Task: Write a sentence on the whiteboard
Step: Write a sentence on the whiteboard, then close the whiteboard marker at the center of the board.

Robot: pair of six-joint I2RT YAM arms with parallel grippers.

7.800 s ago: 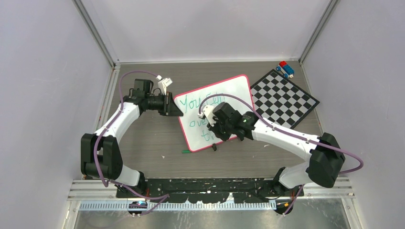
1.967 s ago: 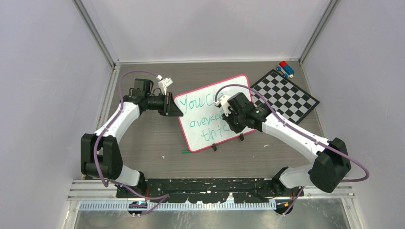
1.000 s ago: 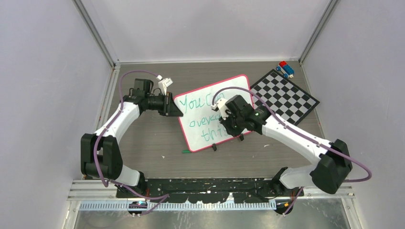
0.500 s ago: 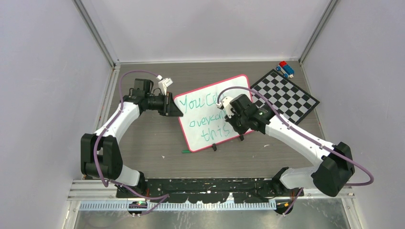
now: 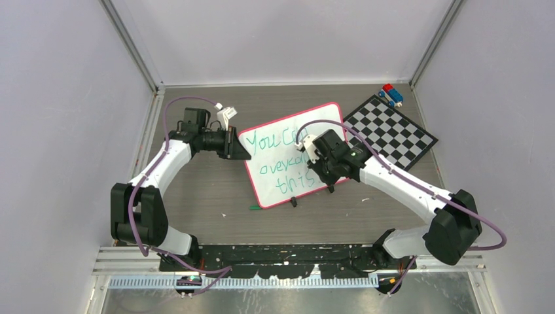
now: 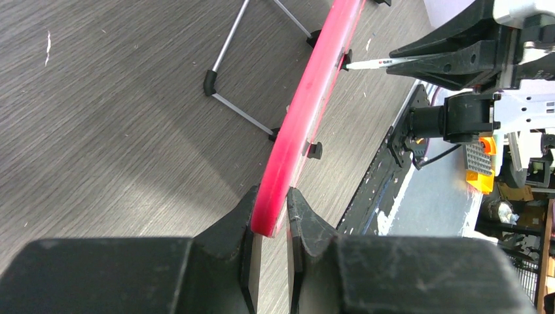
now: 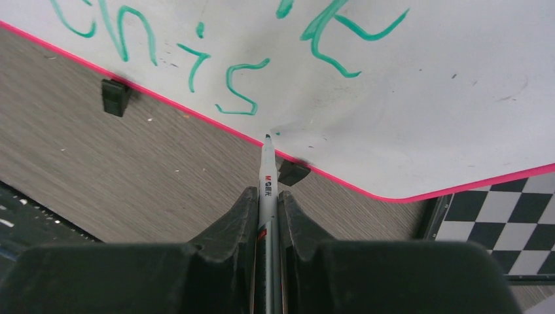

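Across the middle of the table [image 5: 196, 190] lies the whiteboard [image 5: 325, 121], propped at a tilt on a wire stand, with the checkered board [image 5: 389, 134] at its 2 o'clock.

At the whiteboard's 9 o'clock edge the left gripper [image 6: 271, 196] is clamped on the pink rim, steadying it. Over the 5 o'clock corner the right gripper [image 7: 267, 193] grips a marker [image 7: 267, 167], its tip pointing at the board's low edge.

The sentence [image 5: 278, 163] reads "You can overcome this" in green across three lines. It looks finished, and the tip stands just past the last "s". I cannot tell whether the tip touches the surface.

Two black clips sit along the low rim, one [image 7: 115, 96] at the marker's 8 o'clock and one [image 7: 292, 171] right beside its tip. A green cap [image 5: 254, 207] lies on the table at the board's 7 o'clock.

Risks from here:
- Any sideways drift with the tip down would leave a stray stroke or smear the fresh "s".
- A slip toward 6 o'clock would run the tip off the rim and catch the near clip.
- Hard pressure could rock the propped board if the left grip gives.
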